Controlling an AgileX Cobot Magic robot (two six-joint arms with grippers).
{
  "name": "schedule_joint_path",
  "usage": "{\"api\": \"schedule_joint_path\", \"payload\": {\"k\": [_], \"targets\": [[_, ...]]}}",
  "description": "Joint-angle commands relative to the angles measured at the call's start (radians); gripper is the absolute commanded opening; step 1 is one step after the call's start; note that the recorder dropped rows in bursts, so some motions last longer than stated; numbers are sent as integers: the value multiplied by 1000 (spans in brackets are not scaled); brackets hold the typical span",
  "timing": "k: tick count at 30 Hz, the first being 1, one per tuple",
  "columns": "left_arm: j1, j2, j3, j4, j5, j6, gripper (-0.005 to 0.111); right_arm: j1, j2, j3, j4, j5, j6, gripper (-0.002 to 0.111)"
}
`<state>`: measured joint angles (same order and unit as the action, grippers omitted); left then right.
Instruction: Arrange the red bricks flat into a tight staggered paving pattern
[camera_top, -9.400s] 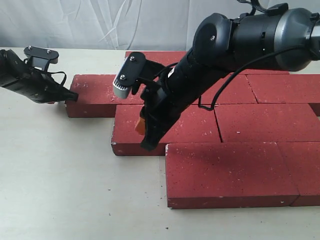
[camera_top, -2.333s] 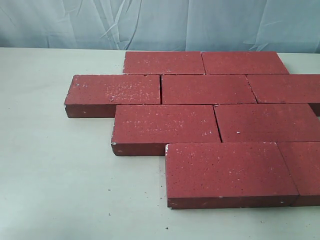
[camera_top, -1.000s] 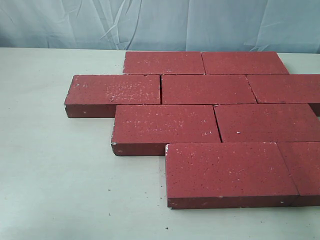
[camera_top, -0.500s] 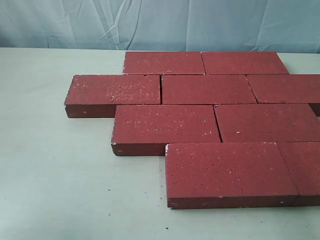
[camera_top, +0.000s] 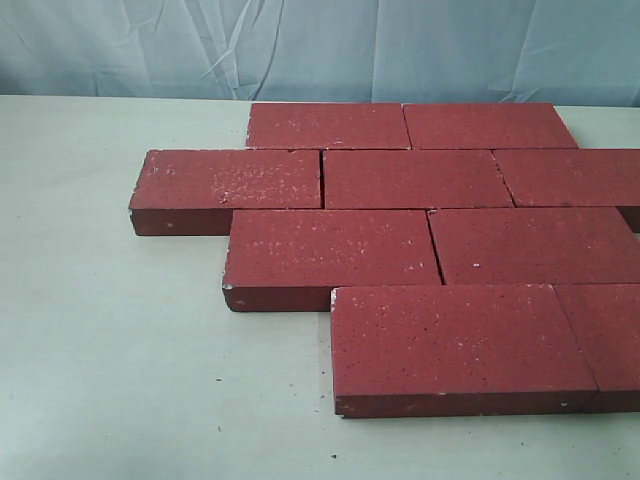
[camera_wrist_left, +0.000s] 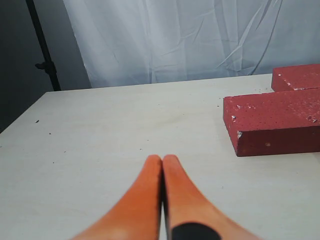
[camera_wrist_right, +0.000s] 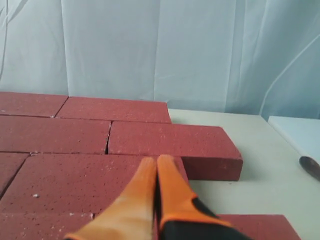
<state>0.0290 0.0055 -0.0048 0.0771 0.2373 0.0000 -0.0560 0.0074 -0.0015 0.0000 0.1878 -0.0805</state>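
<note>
Several dark-red bricks lie flat in four staggered rows, edges touching, on the pale table. The front brick and the leftmost brick jut out at the steps. Neither arm shows in the exterior view. In the left wrist view my left gripper is shut and empty above bare table, apart from a brick end. In the right wrist view my right gripper is shut and empty above the paved bricks.
A white cloth backdrop hangs behind the table. A dark stand pole rises past the table's edge in the left wrist view. A dark object lies at the edge of the right wrist view. Bare table lies to the left of the bricks.
Both arms, which were over the bricks 9.4 s ago, have left the exterior view. Over the last two seconds the bricks have not moved.
</note>
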Motion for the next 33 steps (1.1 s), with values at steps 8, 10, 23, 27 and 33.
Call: {"api": "schedule_joint_path", "payload": {"k": [8, 10, 23, 27, 33], "targets": [[1, -6, 5, -6, 2, -12, 0, -5, -7, 1, 39, 101, 63, -1], [1, -6, 5, -6, 2, -12, 0, -5, -7, 1, 39, 101, 73, -1], [1, -6, 5, -6, 2, -12, 0, -5, -7, 1, 37, 114, 80, -1], [1, -6, 5, -6, 2, -12, 0, -5, -7, 1, 37, 114, 80, -1], [1, -6, 5, -6, 2, -12, 0, -5, -7, 1, 37, 116, 80, -1]]}}
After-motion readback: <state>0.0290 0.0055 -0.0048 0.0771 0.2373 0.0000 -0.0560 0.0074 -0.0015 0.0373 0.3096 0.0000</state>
